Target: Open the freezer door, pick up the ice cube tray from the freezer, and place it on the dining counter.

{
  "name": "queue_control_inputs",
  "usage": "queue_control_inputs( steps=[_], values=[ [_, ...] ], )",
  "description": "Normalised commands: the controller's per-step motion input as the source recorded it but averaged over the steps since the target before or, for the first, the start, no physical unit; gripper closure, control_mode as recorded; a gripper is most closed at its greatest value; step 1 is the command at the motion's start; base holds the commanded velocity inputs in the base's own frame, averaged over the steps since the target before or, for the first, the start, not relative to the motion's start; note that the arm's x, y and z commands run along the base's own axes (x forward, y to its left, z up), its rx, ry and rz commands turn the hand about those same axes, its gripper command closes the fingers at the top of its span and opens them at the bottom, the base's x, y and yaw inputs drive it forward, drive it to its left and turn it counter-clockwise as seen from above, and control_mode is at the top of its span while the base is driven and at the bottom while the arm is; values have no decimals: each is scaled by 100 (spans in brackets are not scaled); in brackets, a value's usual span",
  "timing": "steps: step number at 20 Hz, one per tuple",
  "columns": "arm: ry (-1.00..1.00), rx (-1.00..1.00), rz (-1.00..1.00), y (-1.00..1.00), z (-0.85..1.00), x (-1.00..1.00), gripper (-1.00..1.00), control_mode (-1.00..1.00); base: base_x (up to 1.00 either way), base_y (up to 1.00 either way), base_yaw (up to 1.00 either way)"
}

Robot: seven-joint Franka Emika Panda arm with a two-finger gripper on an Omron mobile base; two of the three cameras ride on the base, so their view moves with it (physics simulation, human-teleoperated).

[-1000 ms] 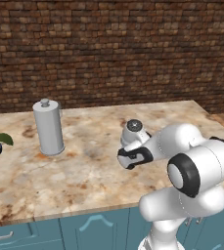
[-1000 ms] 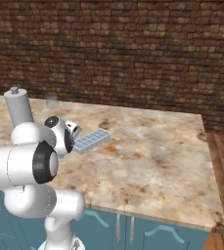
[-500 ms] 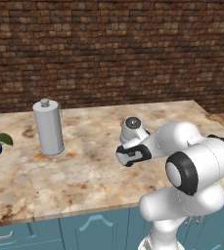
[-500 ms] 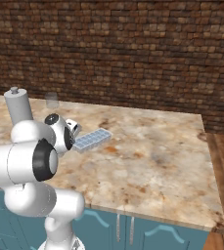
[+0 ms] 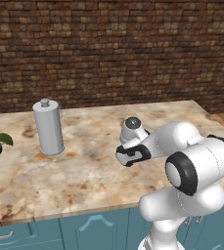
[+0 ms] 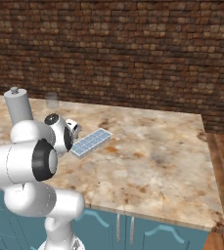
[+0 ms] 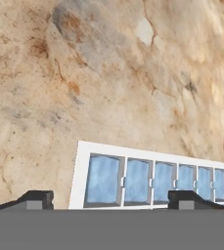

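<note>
Dark fingertips: I see the gripper (image 7: 111, 199) spread wide, its two small blocky tips standing on either side of the tray's near end, gripping nothing.
Tray: the ice cube tray (image 6: 91, 142), a flat white rectangle gridded with glossy pale blue square cells, lies flat on the stone just beyond the hand.
Counter: the dining counter (image 6: 157, 156) is a polished beige slab veined with brown and rust, over teal panelled cabinet fronts.
Canister: a smooth grey cylinder with a knob lid (image 5: 48, 127) stands upright, well apart to my left.
Wall: rough brown brick (image 5: 108, 49) behind.
</note>
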Motion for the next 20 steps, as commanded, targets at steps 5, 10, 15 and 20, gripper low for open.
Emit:
queue_control_inputs(
  steps=[5, 10, 15, 20],
  values=[
    [0, 0, 0, -1, 0, 0, -100, -100, 0, 0, 0],
    [4, 0, 0, -1, 26, 0, -100, -100, 0, 0, 0],
    [9, 0, -5, -3, 70, -16, -100, -100, 0, 0, 0],
    [14, 0, -16, -7, 79, -55, -100, -100, 0, 0, 0]
  ],
)
